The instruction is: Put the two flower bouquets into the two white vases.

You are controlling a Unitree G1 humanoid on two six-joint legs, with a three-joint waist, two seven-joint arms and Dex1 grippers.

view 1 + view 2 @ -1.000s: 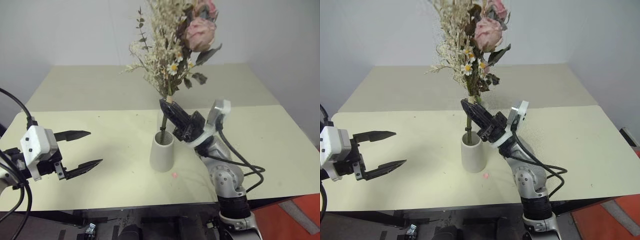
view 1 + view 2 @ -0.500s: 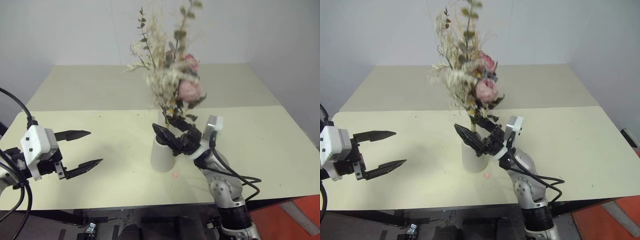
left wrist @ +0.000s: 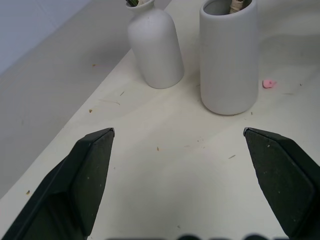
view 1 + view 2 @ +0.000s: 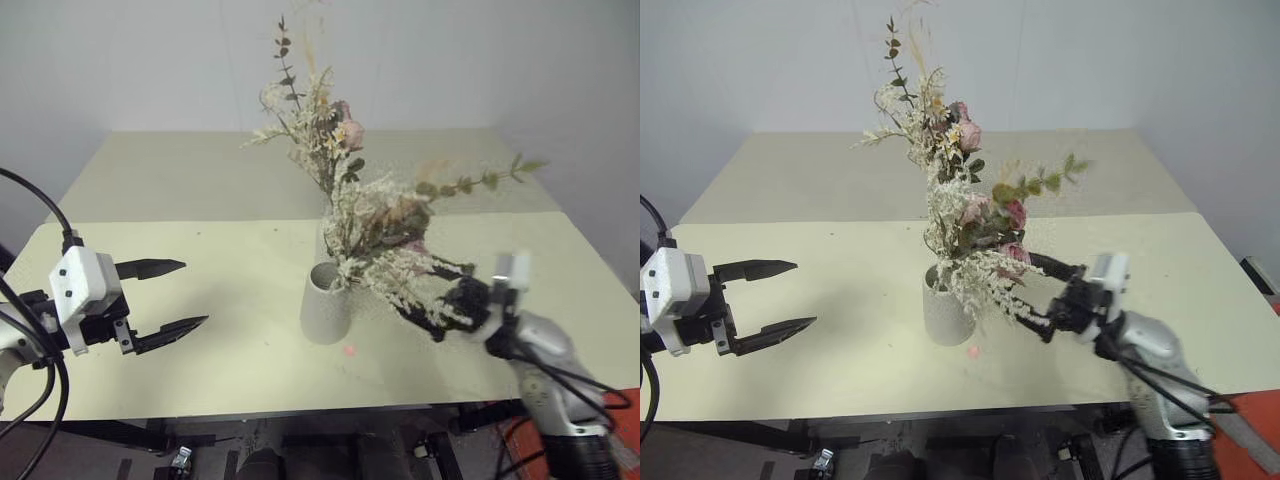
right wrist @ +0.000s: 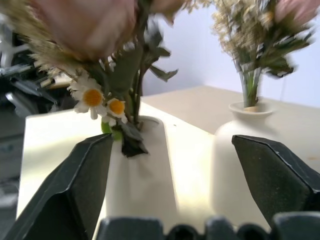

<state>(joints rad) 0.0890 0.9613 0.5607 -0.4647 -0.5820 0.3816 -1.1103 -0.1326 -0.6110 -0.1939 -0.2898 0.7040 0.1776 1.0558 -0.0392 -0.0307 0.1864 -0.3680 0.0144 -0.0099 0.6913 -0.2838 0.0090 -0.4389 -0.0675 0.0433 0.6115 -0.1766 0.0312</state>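
On the pale table (image 4: 200,190) stand the two white vases, side by side and just apart; the wide-mouthed cone vase (image 4: 325,303) sits nearer the robot, the bottle vase (image 3: 155,47) behind it, its narrow neck half hidden by blooms in the head views. Each vase holds one of the flower bouquets; the upright bouquet (image 4: 310,120) rises straight from the bottle vase, with cream sprigs, a pink bloom and green leaves; the leaning bouquet (image 4: 385,240) stands with its stems in the cone vase and tips toward the robot's right, its heads spilling over the rim and out above the table. A small pink petal (image 4: 349,350) lies on the table just in front of the cone vase.

The right gripper (image 4: 447,298) hangs low at the right of the cone vase, forearm reaching in from the near right edge, fingers aimed leftward at the drooping blooms; its fingers are spread wide and pinch nothing, the flowers just beside them. The left gripper (image 4: 165,297) hovers well apart at the left, pointing level toward the vases; its fingers are spread and empty.
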